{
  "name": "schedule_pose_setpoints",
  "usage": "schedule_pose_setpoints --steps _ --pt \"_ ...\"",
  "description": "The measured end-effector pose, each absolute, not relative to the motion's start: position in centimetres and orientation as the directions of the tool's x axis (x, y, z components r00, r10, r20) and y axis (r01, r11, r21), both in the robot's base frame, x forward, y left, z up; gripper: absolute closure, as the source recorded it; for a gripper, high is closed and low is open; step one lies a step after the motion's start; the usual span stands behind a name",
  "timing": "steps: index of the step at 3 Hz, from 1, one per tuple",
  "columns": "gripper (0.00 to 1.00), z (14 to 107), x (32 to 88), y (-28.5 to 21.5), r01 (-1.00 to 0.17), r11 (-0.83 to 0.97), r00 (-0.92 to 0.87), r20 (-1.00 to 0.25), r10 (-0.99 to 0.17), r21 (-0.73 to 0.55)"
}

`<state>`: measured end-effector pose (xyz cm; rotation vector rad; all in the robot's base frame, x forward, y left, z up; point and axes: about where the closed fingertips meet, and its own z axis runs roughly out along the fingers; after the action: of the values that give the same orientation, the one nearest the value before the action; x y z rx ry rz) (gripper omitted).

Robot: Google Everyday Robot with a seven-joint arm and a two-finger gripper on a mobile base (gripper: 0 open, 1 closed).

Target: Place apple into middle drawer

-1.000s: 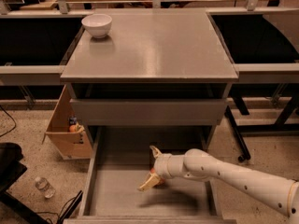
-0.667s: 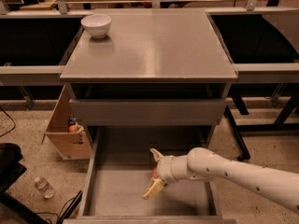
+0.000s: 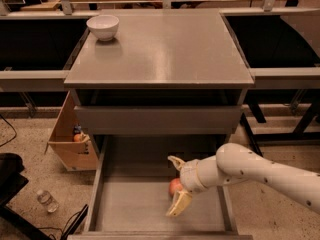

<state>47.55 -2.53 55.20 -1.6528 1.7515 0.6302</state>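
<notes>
The apple (image 3: pixel 174 186) is small, round and red-orange with a paler patch. It rests on the smooth grey floor of the pulled-out middle drawer (image 3: pixel 130 204), below the front edge of the bench (image 3: pixel 160 54) and right of its middle. The claw (image 3: pixel 171 186) reaches in from the right with its two pale fingers (image 3: pixel 179 204) spread apart. The apple sits below them; whether they touch it cannot be told. A white bowl (image 3: pixel 103 26) stands at the bench's back left corner.
</notes>
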Motion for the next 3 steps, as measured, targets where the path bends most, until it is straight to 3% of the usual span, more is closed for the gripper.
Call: schedule_pose_setpoints --steps 3 --pt "0.00 69.7 47.0 -6.6 -0.987 0.036 0.085 -0.685 -0.724 -0.160"
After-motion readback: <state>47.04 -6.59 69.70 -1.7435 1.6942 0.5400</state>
